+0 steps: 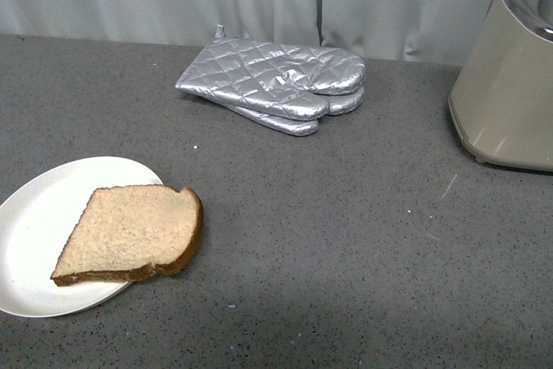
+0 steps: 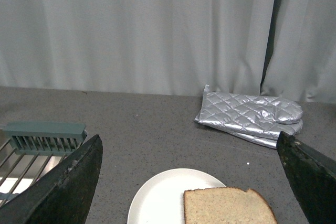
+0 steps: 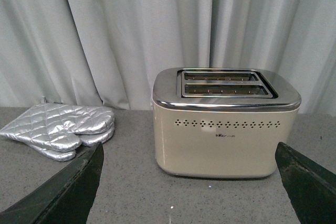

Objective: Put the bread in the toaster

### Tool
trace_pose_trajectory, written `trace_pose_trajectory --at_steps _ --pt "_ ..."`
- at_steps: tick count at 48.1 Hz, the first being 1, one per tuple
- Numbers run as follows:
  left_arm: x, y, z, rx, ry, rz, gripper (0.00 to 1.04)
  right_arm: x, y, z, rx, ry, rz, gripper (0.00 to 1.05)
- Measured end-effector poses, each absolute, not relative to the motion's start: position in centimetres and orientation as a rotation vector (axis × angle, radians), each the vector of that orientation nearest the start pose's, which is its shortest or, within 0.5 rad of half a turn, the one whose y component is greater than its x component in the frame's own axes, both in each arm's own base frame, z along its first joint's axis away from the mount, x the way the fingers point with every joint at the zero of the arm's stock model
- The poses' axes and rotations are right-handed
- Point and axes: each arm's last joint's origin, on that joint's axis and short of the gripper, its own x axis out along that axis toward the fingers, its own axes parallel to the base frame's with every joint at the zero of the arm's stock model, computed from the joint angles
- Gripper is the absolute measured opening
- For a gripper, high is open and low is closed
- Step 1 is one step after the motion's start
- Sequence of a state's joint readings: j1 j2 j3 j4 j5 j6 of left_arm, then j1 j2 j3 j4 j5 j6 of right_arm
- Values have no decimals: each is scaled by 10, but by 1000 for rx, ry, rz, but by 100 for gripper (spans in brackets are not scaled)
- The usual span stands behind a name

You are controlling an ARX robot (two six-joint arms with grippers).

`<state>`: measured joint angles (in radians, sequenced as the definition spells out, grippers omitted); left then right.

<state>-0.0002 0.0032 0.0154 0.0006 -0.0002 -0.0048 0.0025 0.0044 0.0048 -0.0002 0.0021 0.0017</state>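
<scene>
Front view: the bread (image 1: pixel 130 232) lay flat on the white plate (image 1: pixel 34 239), its rounded end overhanging the rim, likely leaving an edge free to pinch. The toaster (image 1: pixel 510 84) stood well apart at far right, and no arm showed.
Left wrist view: the left gripper (image 2: pixel 189 139) was spread wide, facing the bread, apparently lined up for it.
Right wrist view: the right gripper (image 3: pixel 189 148) gaped too, holding nothing, facing the toaster's empty upward slots (image 3: pixel 226 83)

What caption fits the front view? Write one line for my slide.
Bread slice overhanging a white plate at left, quilted silver oven mitts behind, beige toaster at far right.
</scene>
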Motion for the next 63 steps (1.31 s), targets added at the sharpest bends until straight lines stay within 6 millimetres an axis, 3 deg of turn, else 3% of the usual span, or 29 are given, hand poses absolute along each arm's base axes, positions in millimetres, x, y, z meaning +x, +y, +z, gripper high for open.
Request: trace_pose_trajectory --at_steps 31,34,39,42,52,63 --pt "97 0 169 -5 -13 0 98 98 0 165 2 0 0 95" --pt "97 0 168 -82 62 -59 98 98 0 165 2 0 0 95" --pt "100 1 165 -375 338 -132 98 98 0 165 2 0 3 95" --pt "103 2 164 -528 389 -118 98 98 0 165 2 0 1 95" --pt "121 5 186 -755 340 -118 98 98 0 165 2 0 1 95" --pt "166 18 202 -831 314 -157 98 98 0 165 2 0 1 95"
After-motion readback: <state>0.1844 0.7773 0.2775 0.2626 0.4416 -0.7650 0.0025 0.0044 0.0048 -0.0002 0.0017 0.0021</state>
